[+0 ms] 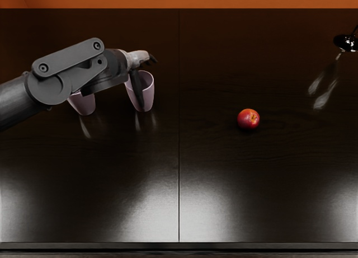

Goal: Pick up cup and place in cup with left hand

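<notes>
Pink cup (148, 95) sits under my left hand (138, 59), toward half past ten on the worktop (112, 185); how open I am, or whether I grip it, I cannot tell. The other cup (85, 104) is apart, at its nine o'clock: nesting undone

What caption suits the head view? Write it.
Left hand at one pink cup, another cup partly hidden by the arm, red fruit apart.

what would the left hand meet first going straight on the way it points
Likely the pink cup below the left hand: a downward finger overlaps it in view, though depth is unclear.
</notes>
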